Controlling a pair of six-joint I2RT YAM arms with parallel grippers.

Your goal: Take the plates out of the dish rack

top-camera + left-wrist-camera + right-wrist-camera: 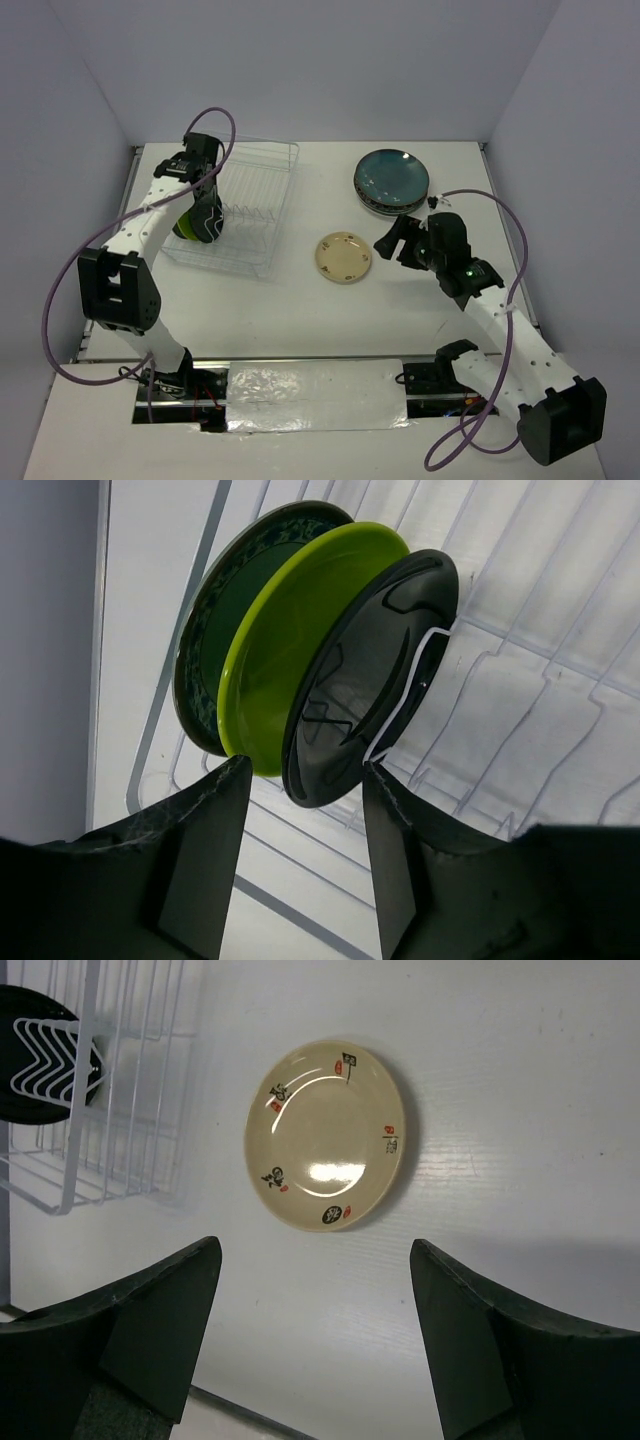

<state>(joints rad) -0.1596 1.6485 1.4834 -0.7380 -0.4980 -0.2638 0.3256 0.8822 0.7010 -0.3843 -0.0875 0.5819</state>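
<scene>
The white wire dish rack (250, 200) stands at the left. Three plates stand upright in it: a dark green patterned one (205, 630), a lime green one (300, 620) and a small black one (370, 670). My left gripper (305, 772) is open, its jaws on either side of the black plate's lower edge and apart from it; it also shows in the top view (207, 222). A stack of plates topped by a large dark teal plate (392, 176) lies at the back right. A cream plate (325, 1135) lies flat on the table. My right gripper (315, 1250) is open and empty just right of it.
The rack's right end (110, 1090) with its upright tines holds no plates. The cream plate (344, 257) lies between the rack and my right gripper (390, 238). Purple cables loop beside both arms. White walls close in the table.
</scene>
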